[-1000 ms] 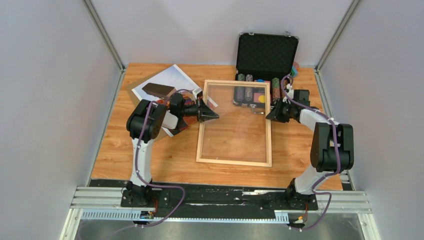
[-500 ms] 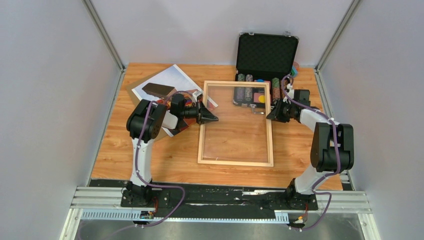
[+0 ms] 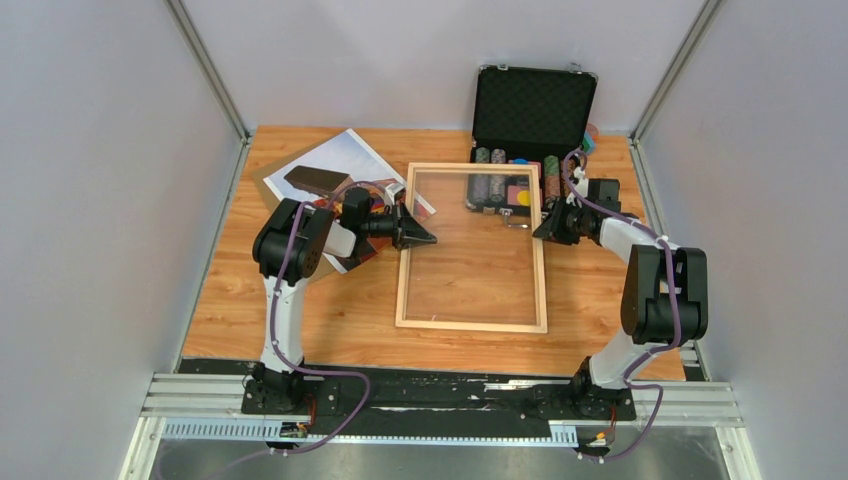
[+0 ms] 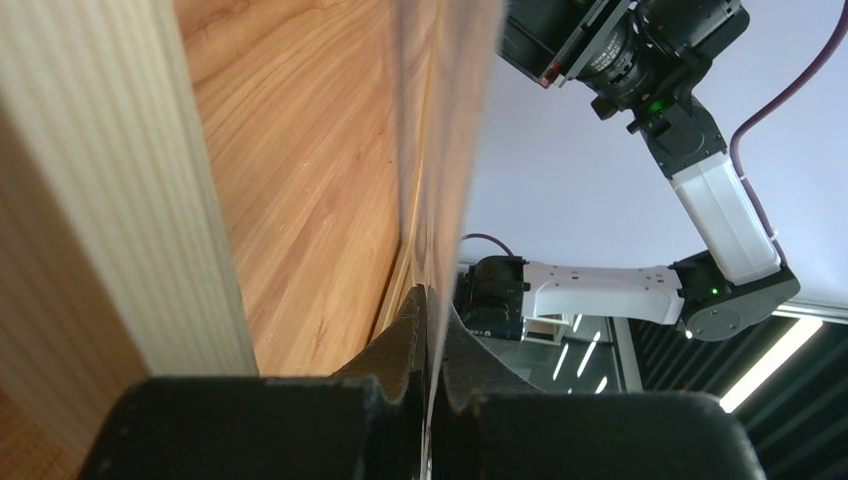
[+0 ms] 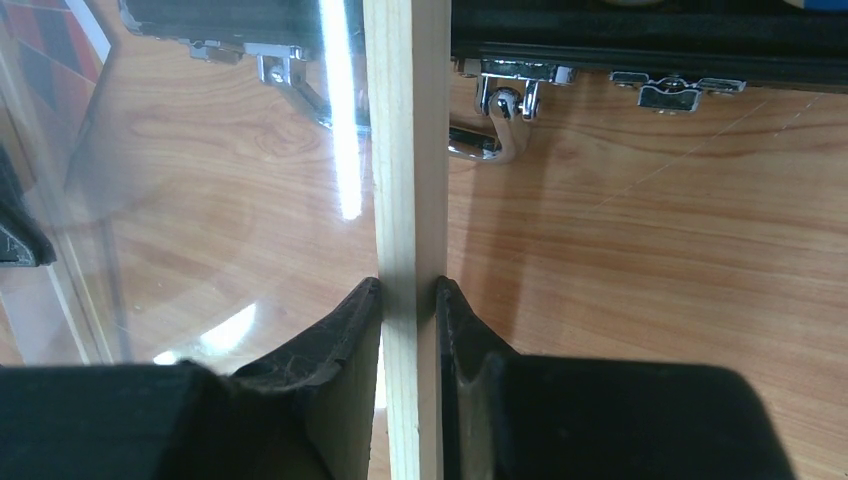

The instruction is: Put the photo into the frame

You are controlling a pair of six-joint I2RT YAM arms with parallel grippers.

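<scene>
Firmly clamped right gripper [image 5: 408, 295] on stiff frame [image 3: 470, 325] rail; pinched left gripper [image 4: 432, 305] shut, seemingly on fragile, slippery pane [image 3: 470, 260].

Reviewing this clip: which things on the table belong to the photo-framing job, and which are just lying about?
Job: frame, gripped on its right rail by the right claw; clear pane, pinched by the left claw; photo, far left.
Lying about: black chip case, open, with poker chips; brown backing board under the photo.
</scene>
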